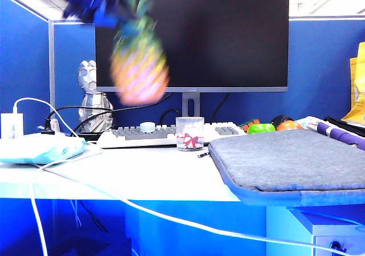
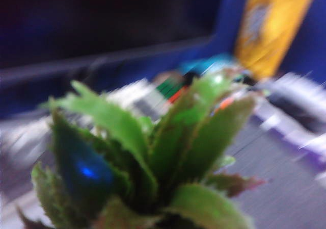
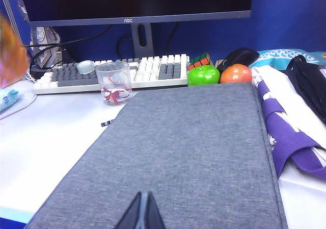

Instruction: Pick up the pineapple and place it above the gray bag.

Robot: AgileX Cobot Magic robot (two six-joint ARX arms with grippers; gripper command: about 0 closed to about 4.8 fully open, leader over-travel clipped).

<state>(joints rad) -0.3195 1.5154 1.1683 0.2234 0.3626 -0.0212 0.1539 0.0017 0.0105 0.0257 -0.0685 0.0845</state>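
A white desk (image 1: 142, 176) is carrying the gray bag (image 1: 296, 159) at its right front corner. Left of the bag a clear cup (image 1: 189, 133) is standing; behind the bag a keyboard (image 1: 165, 134) is lying.

One brand mark reads clearly in this room.
The letters "AOC" sit in small pale print at the middle of the monitor's (image 3: 137, 2) lower bezel, just above its stand; the yellow poster behind is too blurred to read.
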